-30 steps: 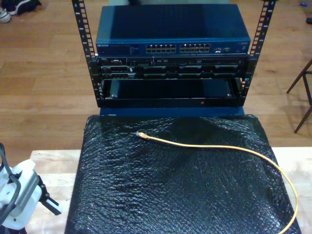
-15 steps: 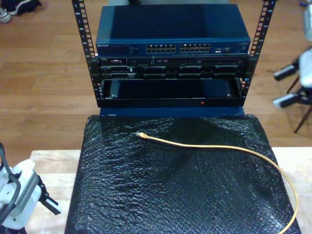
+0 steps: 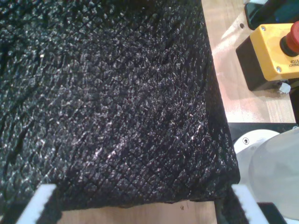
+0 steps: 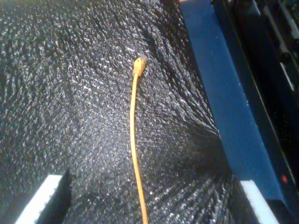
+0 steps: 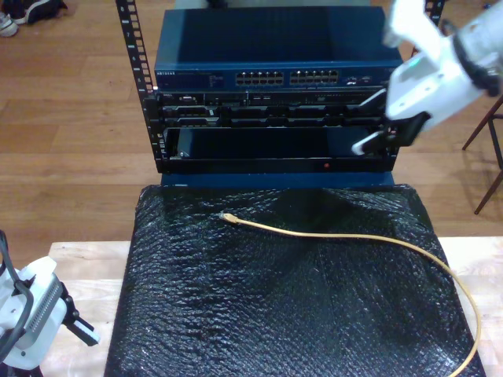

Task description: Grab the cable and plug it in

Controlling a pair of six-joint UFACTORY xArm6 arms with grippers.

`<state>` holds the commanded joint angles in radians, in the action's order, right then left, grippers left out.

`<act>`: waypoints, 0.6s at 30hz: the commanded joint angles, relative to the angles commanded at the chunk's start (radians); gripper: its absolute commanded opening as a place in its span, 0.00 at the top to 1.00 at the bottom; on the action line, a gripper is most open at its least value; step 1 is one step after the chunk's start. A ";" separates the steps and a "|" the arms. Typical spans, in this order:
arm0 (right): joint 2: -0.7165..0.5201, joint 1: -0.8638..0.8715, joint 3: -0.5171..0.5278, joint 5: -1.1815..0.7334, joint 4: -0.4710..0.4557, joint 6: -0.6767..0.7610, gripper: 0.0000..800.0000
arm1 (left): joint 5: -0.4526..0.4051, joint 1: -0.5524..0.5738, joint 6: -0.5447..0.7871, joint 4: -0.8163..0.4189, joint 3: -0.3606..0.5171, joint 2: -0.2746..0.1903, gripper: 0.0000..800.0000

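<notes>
mat (image 3: 107, 102): black, bubbled surface, lying on the table, its corner between the fingertips.
table (image 3: 224, 88): light wood, bare beside the mat's edge.
stop box (image 3: 268, 46): yellow on a black base, red button on top, standing on the table, apart from the mat.
my first gripper (image 3: 142, 205): jaws spread wide, white ridged fingertips (image 3: 39, 205) above the mat's edge, nothing between them.
disc (image 3: 268, 163): white, round, blurred.

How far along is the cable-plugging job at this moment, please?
Nothing is done: the yellow network cable lies ungrasped on the black bubble wrap. In hand: my second gripper hovers open above it. Left: grasping its plug and inserting it into the switch.
</notes>
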<state>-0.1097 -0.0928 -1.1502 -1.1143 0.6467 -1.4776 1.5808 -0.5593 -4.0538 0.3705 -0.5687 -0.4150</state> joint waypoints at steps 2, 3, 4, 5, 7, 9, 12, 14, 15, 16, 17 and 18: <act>0.012 -0.040 0.000 0.037 -0.048 0.051 0.01 | 0.000 0.000 0.000 0.000 0.000 0.000 0.00; 0.021 -0.063 0.000 0.060 -0.075 0.075 0.01 | 0.000 0.000 0.000 0.000 0.000 0.002 0.00; 0.031 -0.089 0.000 0.081 -0.101 0.101 0.01 | 0.000 0.000 0.000 0.000 0.000 0.002 0.00; 0.041 -0.117 -0.002 0.104 -0.130 0.124 0.01 | 0.000 0.000 0.000 0.000 0.000 0.002 0.00; 0.058 -0.157 -0.005 0.133 -0.175 0.166 0.01 | 0.000 0.000 0.000 0.000 0.000 0.003 0.00; 0.084 -0.181 -0.009 0.152 -0.204 0.209 0.01 | 0.000 0.000 0.000 0.000 0.000 0.005 0.00; 0.118 -0.221 -0.020 0.167 -0.233 0.244 0.01 | 0.000 0.000 0.000 0.000 0.000 0.006 0.00; 0.144 -0.245 -0.026 0.180 -0.245 0.253 0.01 | 0.000 0.000 0.000 0.000 0.000 0.006 0.00; 0.161 -0.262 -0.031 0.186 -0.253 0.258 0.01 | 0.000 0.000 0.000 0.000 0.000 0.006 0.00; 0.173 -0.279 -0.034 0.190 -0.264 0.264 0.01 | 0.000 0.000 0.000 0.000 0.000 0.008 0.00; 0.187 -0.296 -0.040 0.193 -0.278 0.275 0.01 | 0.000 0.000 0.000 0.000 0.000 0.009 0.00; 0.198 -0.313 -0.046 0.195 -0.298 0.293 0.01 | -0.002 0.000 0.000 0.000 0.002 0.011 0.00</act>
<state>0.0882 -0.4058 -1.1962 -0.9195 0.3491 -1.1845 1.5792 -0.5593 -4.0538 0.3705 -0.5671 -0.4043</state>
